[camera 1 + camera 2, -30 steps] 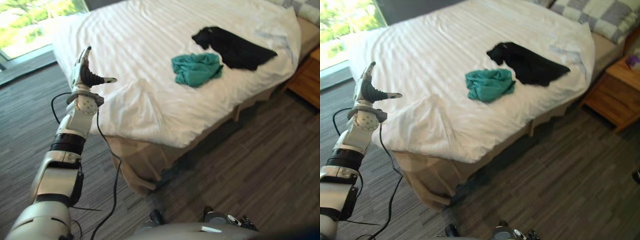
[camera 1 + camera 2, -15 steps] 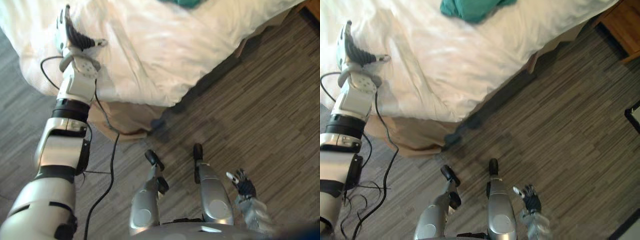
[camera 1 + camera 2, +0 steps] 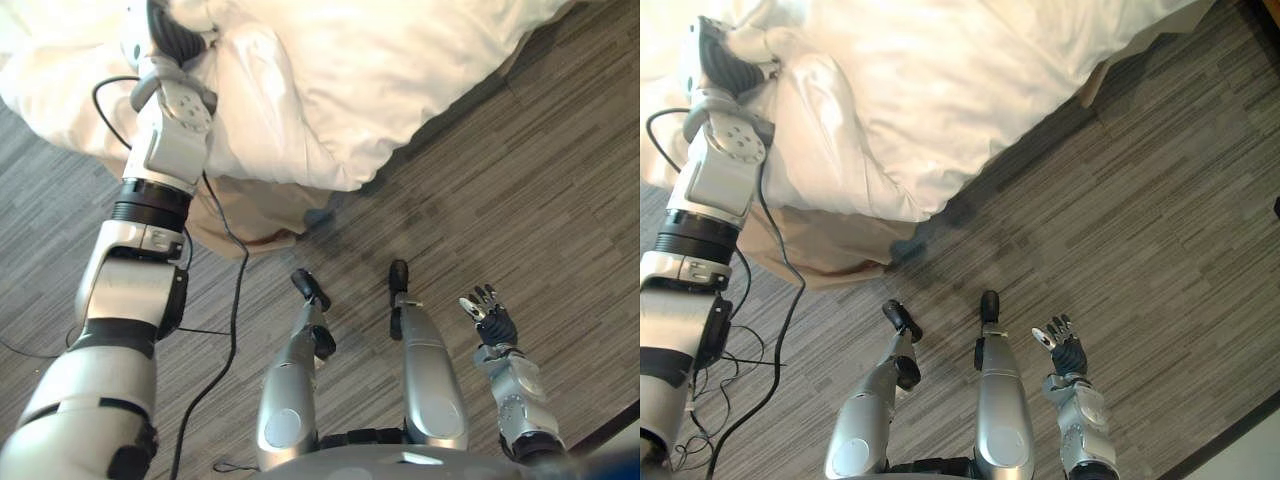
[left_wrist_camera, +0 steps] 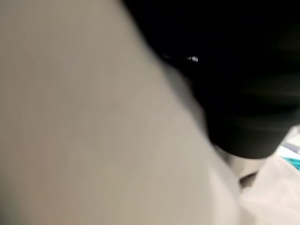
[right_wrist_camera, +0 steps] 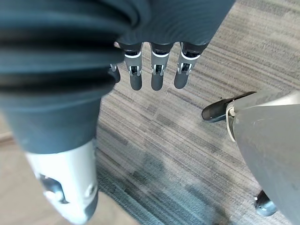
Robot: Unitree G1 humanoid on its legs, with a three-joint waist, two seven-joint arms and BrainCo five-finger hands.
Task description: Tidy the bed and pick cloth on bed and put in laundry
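The white duvet [image 3: 340, 90] hangs over the bed's near corner. My left hand [image 3: 173, 38] reaches down to that corner, its fingers curled into a bunched fold of the duvet [image 3: 760, 42]. In the left wrist view white cloth [image 4: 84, 122] lies close against the hand's dark cover, and a sliver of teal cloth [image 4: 294, 161] shows past it. My right hand [image 3: 490, 320] hangs low at my right side above the floor, fingers [image 5: 157, 70] straight and spread, holding nothing.
A beige bed skirt [image 3: 250, 215] shows under the duvet's edge at the corner. Grey striped flooring [image 3: 540, 180] runs along the bed's side to the right. A dark baseboard line [image 3: 1230, 440] crosses the lower right.
The camera has tilted down, so the bed's top has slid out of view. My left hand went from straight fingers above the corner to curled into the duvet. The right hand stays low.
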